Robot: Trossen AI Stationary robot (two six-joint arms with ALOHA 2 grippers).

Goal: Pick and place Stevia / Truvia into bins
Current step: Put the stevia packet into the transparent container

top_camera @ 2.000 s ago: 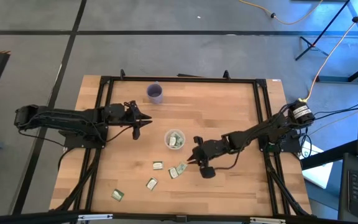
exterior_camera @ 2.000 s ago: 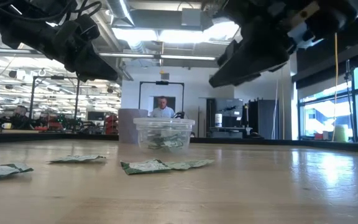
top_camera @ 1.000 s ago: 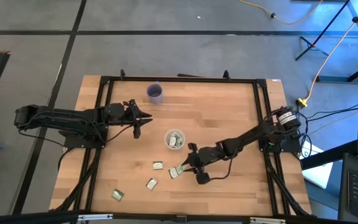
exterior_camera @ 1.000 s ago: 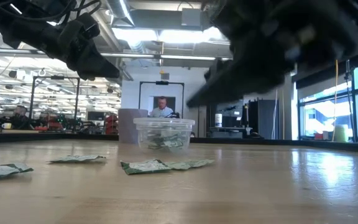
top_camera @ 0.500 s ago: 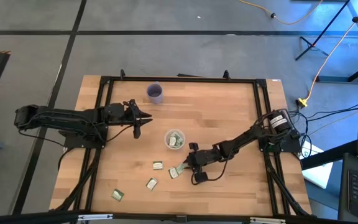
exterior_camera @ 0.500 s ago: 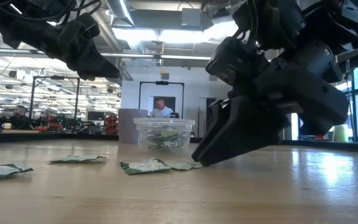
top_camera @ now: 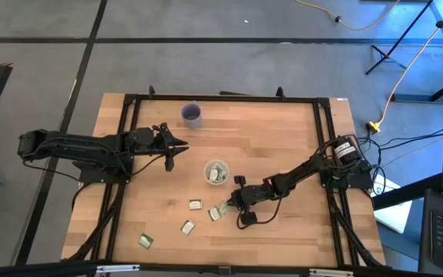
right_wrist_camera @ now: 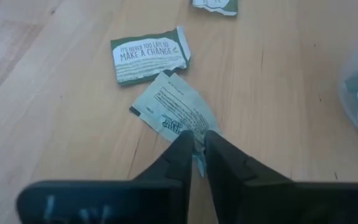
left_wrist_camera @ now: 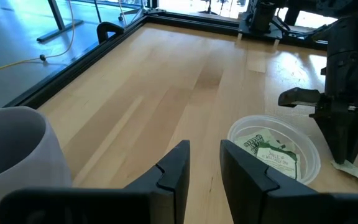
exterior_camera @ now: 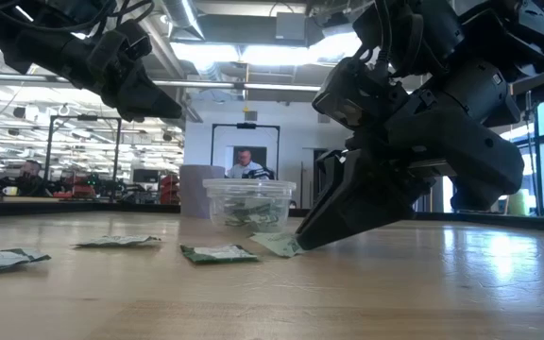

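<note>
One sachet (right_wrist_camera: 178,112) pinched by right gripper (right_wrist_camera: 195,148), near clear cup (top_camera: 216,172); second sachet (right_wrist_camera: 149,55) adjacent. Left gripper (left_wrist_camera: 202,163) hovers, fingers narrowly apart, beside purple cup (top_camera: 191,115).

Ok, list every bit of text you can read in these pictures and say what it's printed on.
"ITS NEVER TOO LATE TO MAKE A CHANGE": on the loose green and white paper sachet lying on the wooden table.
Sachet pinched by the right gripper: small print, unreadable.
Sachets inside the clear round plastic cup: lettering too blurred to read.
</note>
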